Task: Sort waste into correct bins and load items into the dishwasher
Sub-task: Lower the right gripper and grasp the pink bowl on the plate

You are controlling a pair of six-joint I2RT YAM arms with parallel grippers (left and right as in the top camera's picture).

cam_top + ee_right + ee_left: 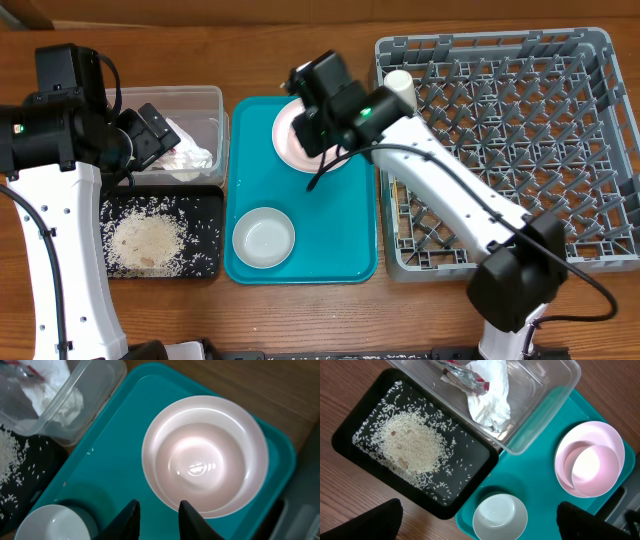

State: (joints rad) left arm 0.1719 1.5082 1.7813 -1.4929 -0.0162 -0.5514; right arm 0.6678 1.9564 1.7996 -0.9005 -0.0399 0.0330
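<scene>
Overhead: right gripper [159,510] hovers over the pink plate [287,135] at the teal tray's [350,230] far end, jaws narrow and empty, likely for its rim; left gripper's [155,130] jaws wide.

We identify one piece of furniture: a wooden table [300,315] with a medium-brown surface. In the overhead view its grain runs from left to right, and the wood reaches the top, left and right edges of the frame. The left wrist view shows the same table [345,475], as does the right wrist view [260,382]. Lighting is even, and shadows on the wood are soft-edged.
</scene>
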